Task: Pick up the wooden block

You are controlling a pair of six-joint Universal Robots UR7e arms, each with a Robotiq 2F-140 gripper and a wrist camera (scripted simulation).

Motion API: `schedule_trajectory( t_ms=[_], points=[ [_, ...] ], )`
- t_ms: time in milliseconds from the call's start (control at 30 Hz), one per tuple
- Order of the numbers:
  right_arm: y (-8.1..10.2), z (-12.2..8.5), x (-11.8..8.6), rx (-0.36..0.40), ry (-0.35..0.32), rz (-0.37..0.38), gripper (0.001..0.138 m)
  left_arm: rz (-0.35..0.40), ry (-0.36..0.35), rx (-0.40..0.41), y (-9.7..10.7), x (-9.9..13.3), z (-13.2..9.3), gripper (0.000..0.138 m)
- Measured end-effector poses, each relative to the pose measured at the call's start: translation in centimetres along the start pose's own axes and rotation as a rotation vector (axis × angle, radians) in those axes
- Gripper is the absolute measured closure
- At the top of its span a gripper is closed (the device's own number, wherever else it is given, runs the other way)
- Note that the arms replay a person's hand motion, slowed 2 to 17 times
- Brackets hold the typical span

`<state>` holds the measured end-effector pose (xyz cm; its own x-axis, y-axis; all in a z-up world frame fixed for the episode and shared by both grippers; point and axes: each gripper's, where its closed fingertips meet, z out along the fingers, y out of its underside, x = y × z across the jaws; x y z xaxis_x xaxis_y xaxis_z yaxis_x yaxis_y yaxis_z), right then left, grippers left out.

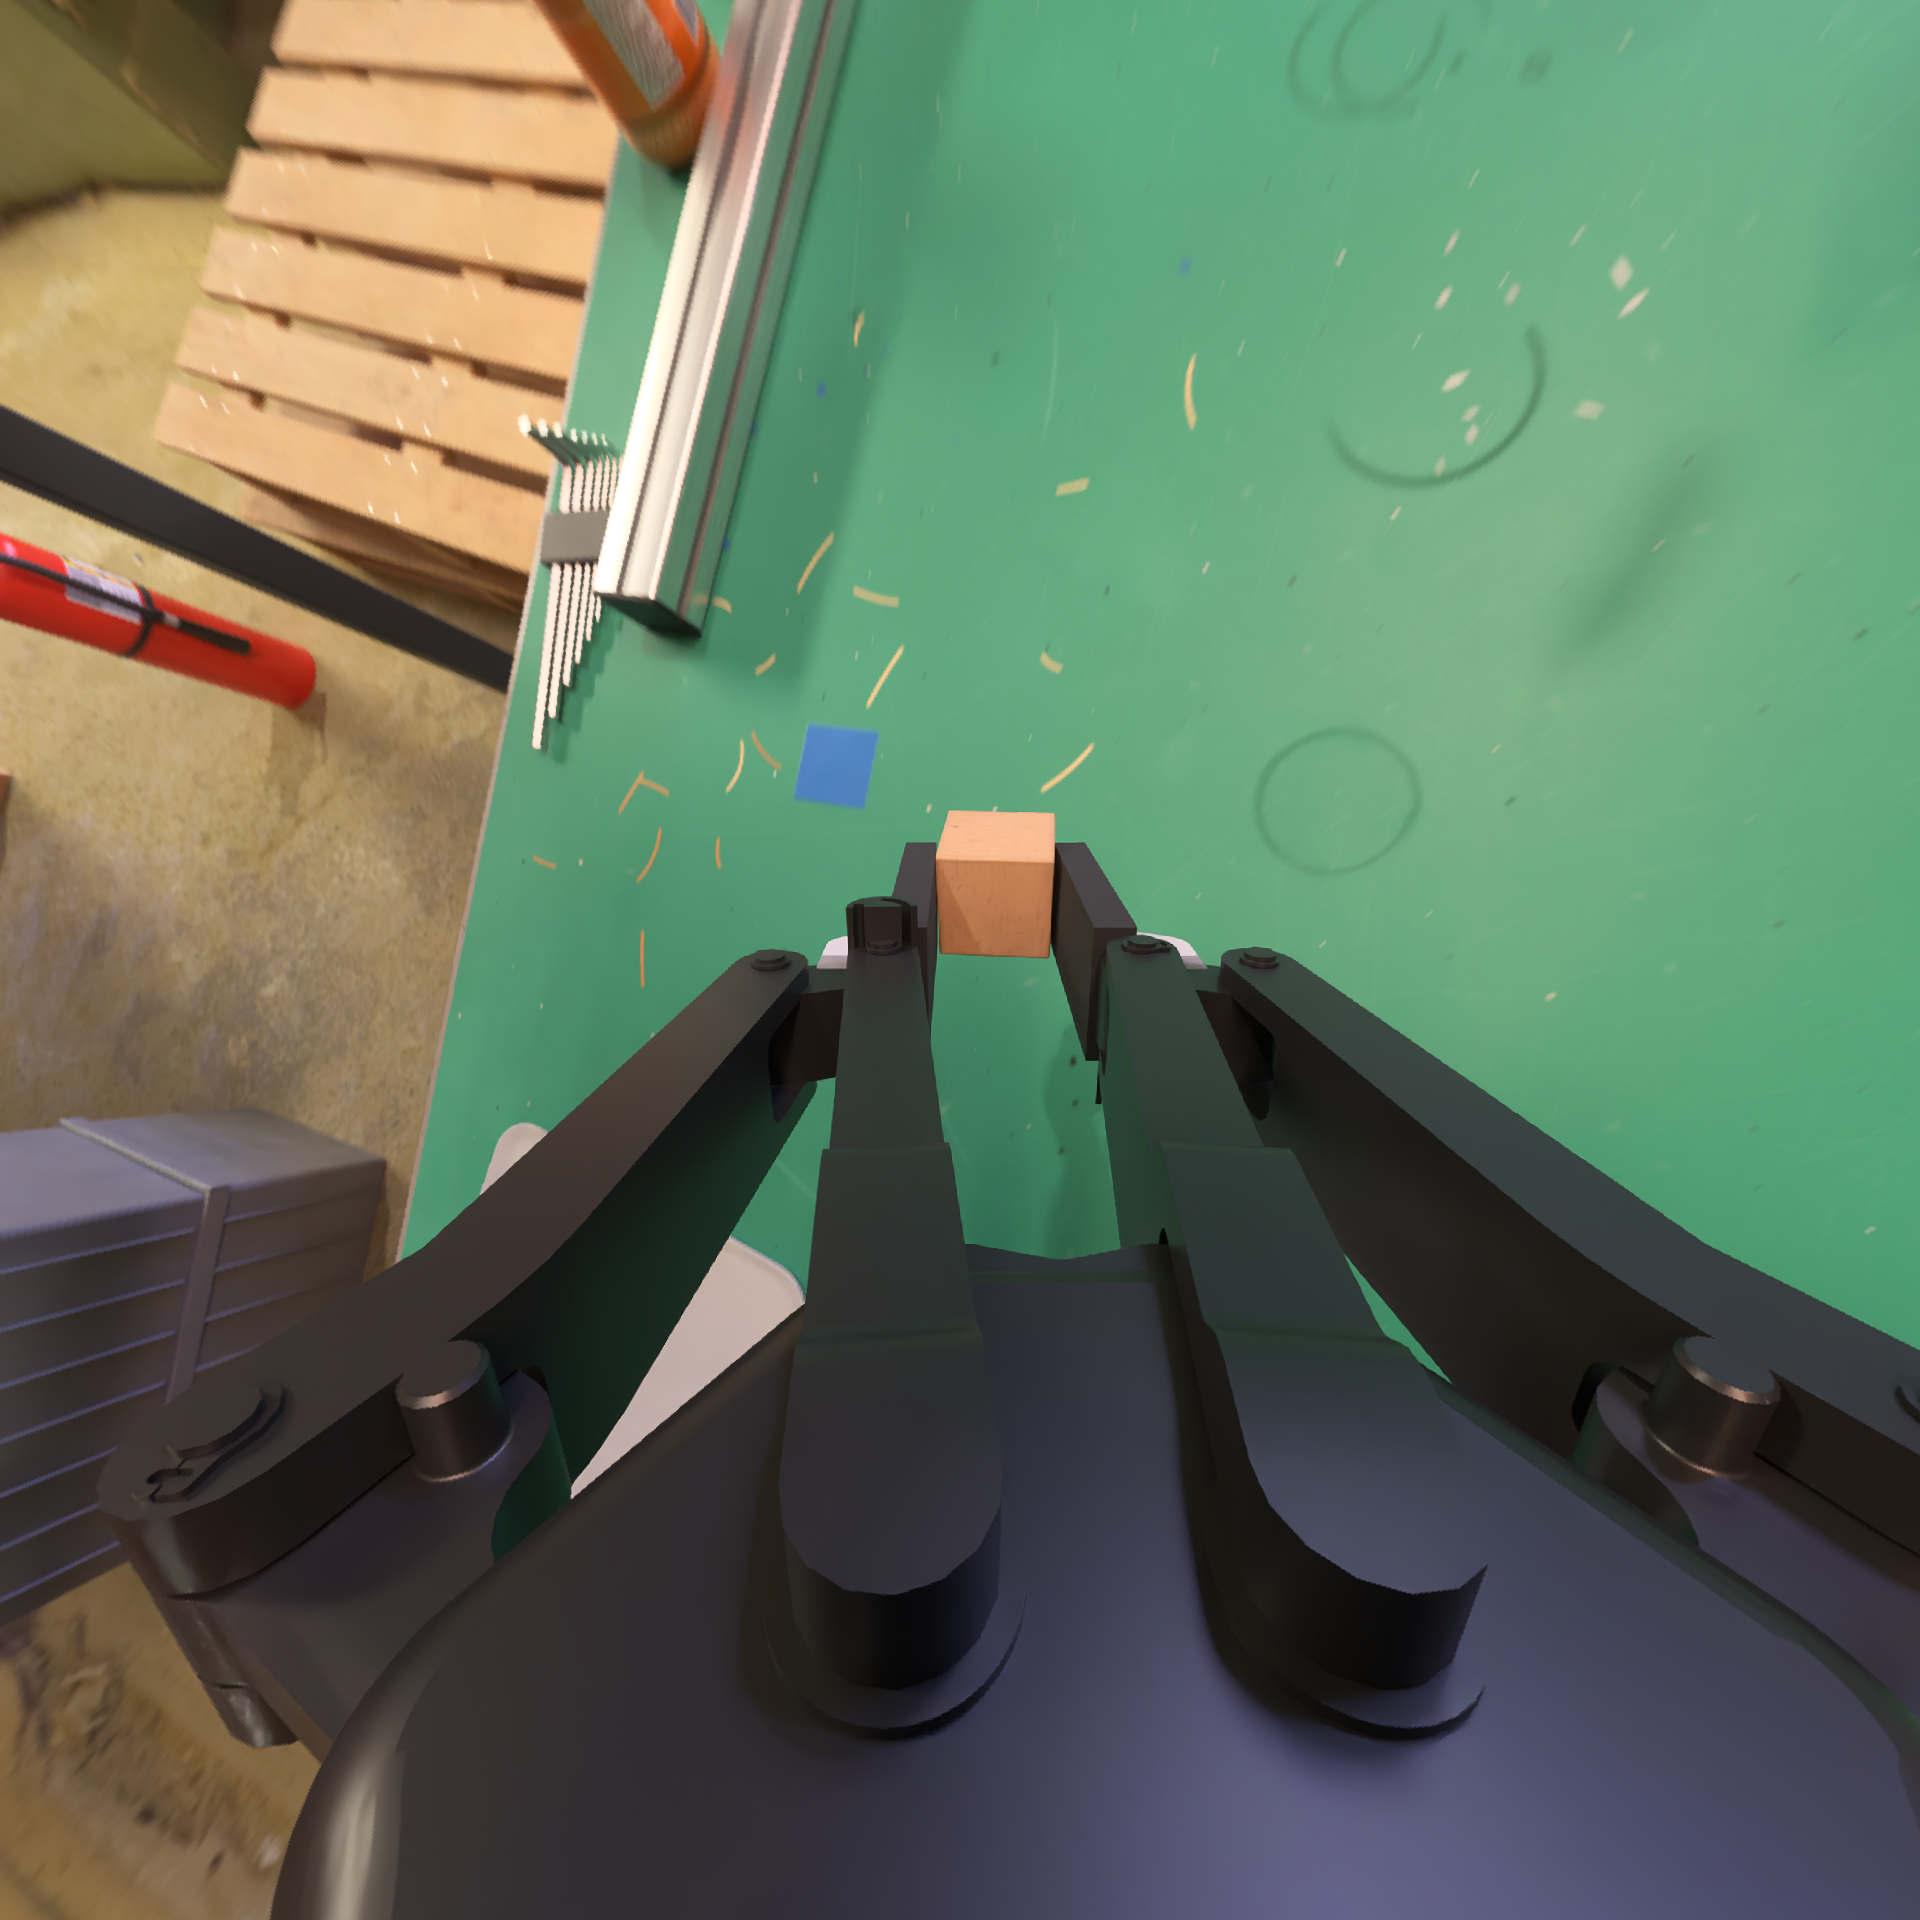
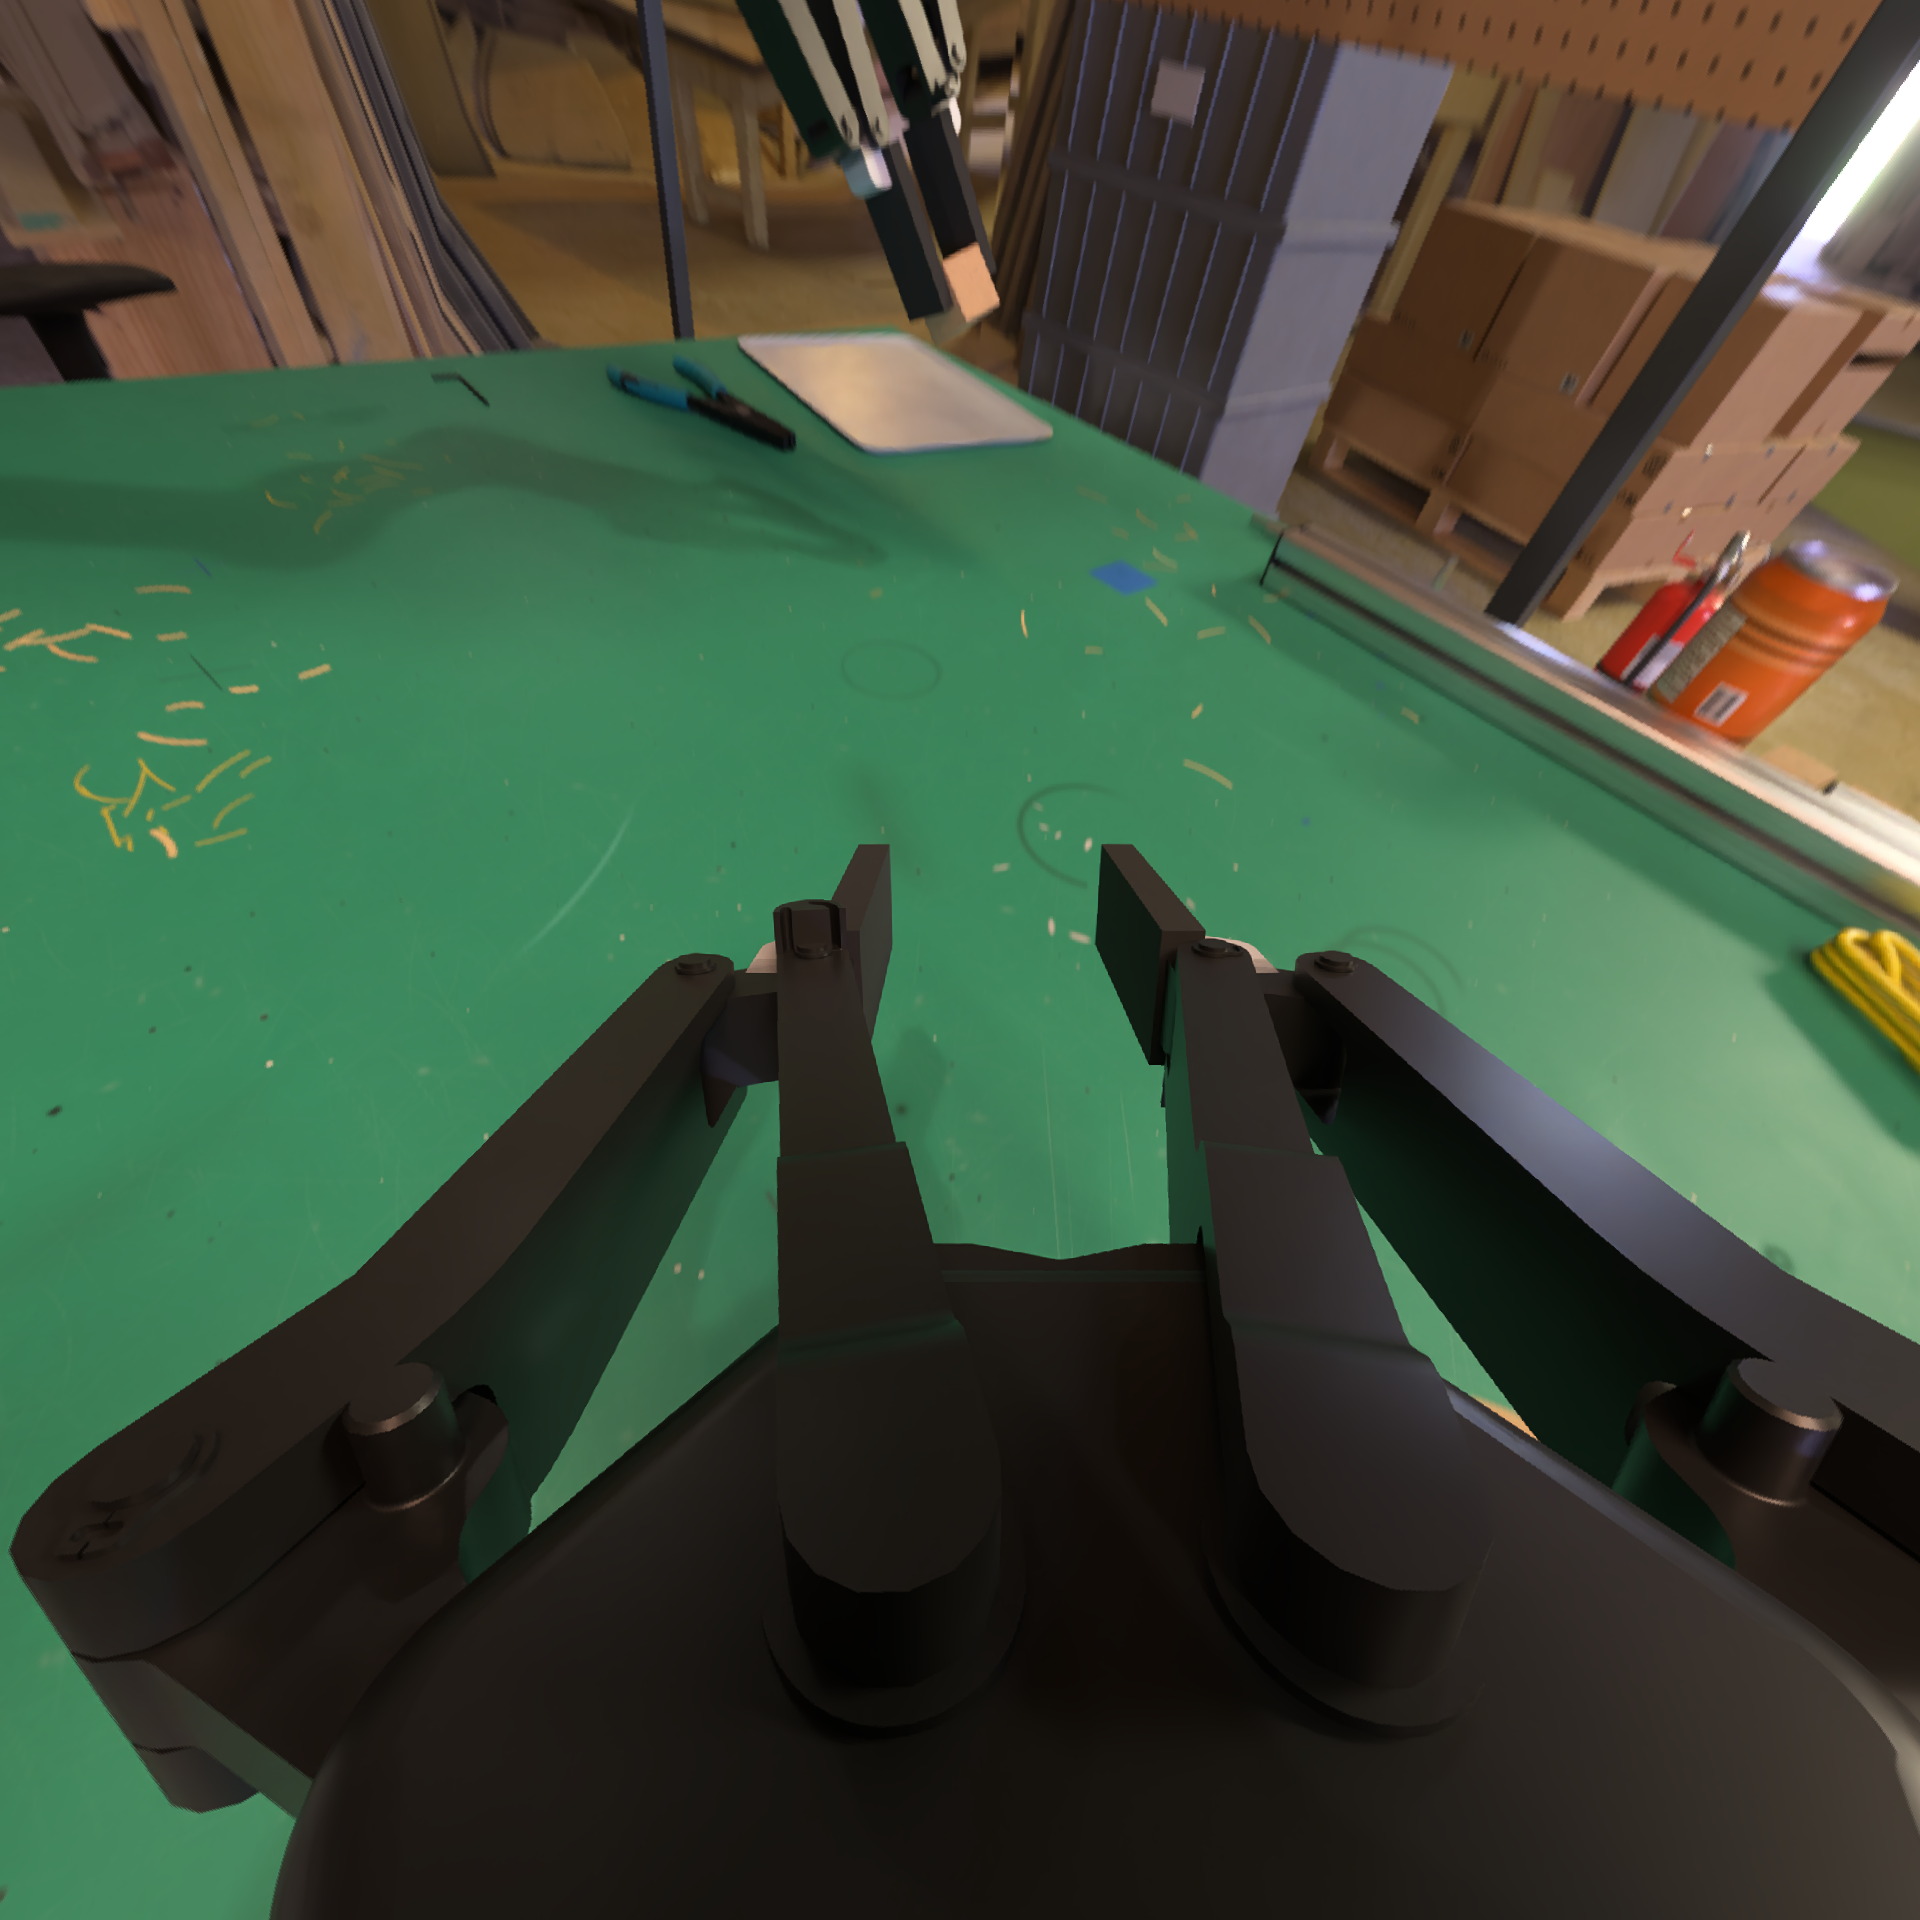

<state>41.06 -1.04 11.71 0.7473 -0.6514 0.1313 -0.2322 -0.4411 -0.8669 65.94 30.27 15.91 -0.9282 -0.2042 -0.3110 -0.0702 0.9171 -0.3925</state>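
Note:
The wooden block (image 1: 994,883) is a small light-brown cube. My left gripper (image 1: 994,868) is shut on it, one dark pad on each side, and holds it well above the green table (image 1: 1351,623). In the right wrist view the left gripper (image 2: 940,281) hangs high at the top with the block (image 2: 974,278) between its tips, over the table's far edge. My right gripper (image 2: 992,883) is open and empty, low over the green table (image 2: 520,987).
A metal rail (image 1: 717,312), a set of hex keys (image 1: 571,582) and an orange can (image 1: 644,73) lie along the table edge. A blue square (image 1: 836,766) marks the mat. A metal tray (image 2: 894,390), pliers (image 2: 701,400) and a yellow cord (image 2: 1870,977) lie on the table.

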Motion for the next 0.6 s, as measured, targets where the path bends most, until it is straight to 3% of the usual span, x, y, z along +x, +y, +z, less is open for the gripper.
schedule_trajectory(
  t_ms=[167,300,600],
  points=[
    [-3.7,0.2,0.0,0.129,-0.003,-0.041,0.086,-0.032,-0.006,0.146,-3.2,2.4,-2.6,0.109],
    [-6.9,0.4,-0.3,0.242,-0.026,-0.066,0.085,-0.068,0.032,0.262,-5.9,5.0,-3.9,0.109],
    [-13.0,0.9,-0.6,0.453,-0.09,-0.142,0.082,-0.111,0.154,0.499,-11.8,11.5,-4.5,0.109]
  ],
)
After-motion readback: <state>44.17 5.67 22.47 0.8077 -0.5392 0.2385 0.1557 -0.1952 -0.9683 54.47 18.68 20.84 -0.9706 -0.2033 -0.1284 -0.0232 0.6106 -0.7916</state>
